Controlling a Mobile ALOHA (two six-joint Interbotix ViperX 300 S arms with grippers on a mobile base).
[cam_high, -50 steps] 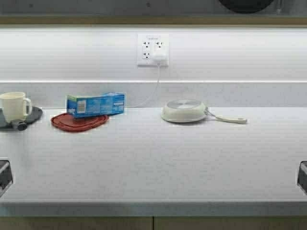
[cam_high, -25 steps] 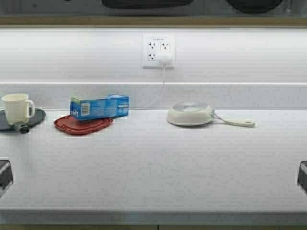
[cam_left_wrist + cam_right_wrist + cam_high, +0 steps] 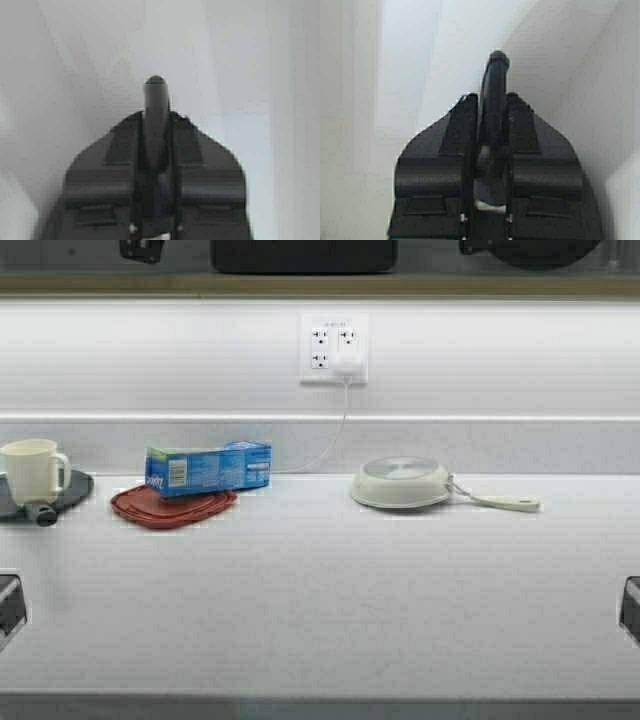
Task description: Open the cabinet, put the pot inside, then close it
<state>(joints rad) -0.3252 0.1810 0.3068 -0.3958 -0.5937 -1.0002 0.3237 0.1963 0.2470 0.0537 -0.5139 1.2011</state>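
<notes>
Both my left gripper (image 3: pixel 156 117) and right gripper (image 3: pixel 492 112) clamp the pot (image 3: pixel 303 255), raised at cabinet height; next, I let go of it.

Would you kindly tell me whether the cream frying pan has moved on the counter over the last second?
No. The cream frying pan keeps its place below the white wall outlet; the robot itself moved.
</notes>
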